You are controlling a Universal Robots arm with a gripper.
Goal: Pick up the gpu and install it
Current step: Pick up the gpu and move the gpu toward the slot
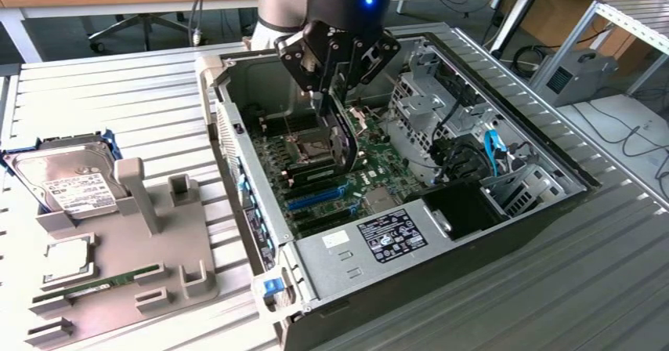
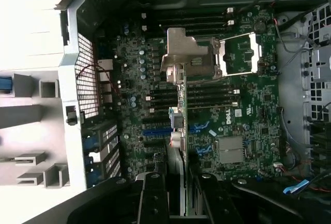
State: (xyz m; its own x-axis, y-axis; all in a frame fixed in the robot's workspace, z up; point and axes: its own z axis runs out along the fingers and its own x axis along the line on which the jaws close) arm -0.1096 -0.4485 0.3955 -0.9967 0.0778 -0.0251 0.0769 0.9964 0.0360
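Note:
My gripper (image 1: 337, 81) hangs over the open computer case (image 1: 544, 159), shut on the gpu (image 1: 345, 143). The gpu is a thin card held on edge, pointing down at the motherboard (image 1: 387, 167) and still above it. In the wrist view the gpu (image 2: 180, 110) runs edge-on away from my gripper (image 2: 181, 195), with its silver end bracket (image 2: 187, 53) at the far end. One black finger (image 2: 153, 198) presses on each side of the card. The blue expansion slots (image 2: 155, 131) lie on the board beneath it.
At the exterior view's left a grey fixture tray (image 1: 157, 241) stands on the slatted table. It holds a silver hard drive (image 1: 68, 182), a square processor (image 1: 65, 258) and a green memory stick (image 1: 105, 282). Drive cages and cables (image 1: 491, 151) fill the case's far side.

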